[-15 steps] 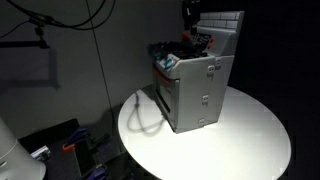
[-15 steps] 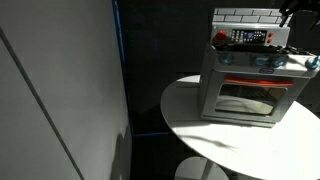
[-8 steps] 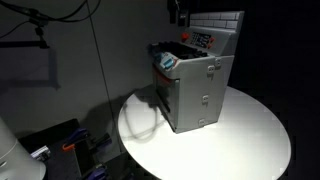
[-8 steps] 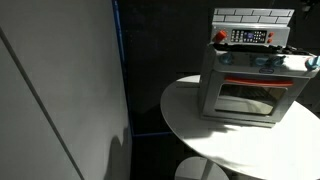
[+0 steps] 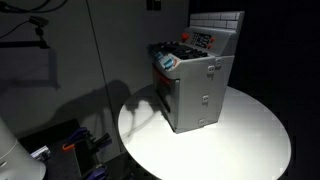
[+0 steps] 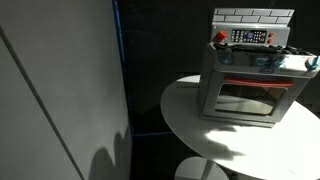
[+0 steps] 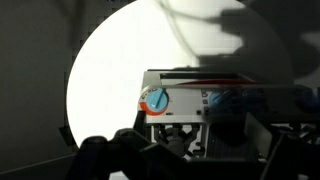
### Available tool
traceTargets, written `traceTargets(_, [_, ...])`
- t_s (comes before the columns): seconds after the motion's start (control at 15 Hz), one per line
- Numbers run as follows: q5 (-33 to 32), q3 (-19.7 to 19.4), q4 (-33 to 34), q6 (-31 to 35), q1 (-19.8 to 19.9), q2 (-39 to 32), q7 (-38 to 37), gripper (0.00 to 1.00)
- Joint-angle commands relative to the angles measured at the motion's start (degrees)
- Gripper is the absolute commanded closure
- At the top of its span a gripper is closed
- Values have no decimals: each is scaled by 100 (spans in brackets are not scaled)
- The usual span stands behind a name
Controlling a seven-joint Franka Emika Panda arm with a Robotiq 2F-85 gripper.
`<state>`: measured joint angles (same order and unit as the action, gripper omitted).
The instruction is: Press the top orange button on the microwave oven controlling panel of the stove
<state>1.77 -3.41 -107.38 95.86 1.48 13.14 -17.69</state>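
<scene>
sitting on the round white tabletop [image 5: 250, 130], the grey stove [image 5: 200, 95] carries its dark control panel [image 6: 250, 37] on top; the end effector [image 7: 188, 160] is a dark blur, spread wide open.

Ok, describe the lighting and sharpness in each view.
Both exterior views: dark room, only the table and stove lit; an exterior view shows a shadow beside the stove. Wrist view: table blown out to flat white, foreground dark and blurred.
</scene>
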Motion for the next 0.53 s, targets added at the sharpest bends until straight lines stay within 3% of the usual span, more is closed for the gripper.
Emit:
traceTargets(0.0, [-71, 112, -321, -131, 87, 450, 132, 0])
traceTargets(0.47, [4, 143, -279, -113, 101, 369, 25, 0])
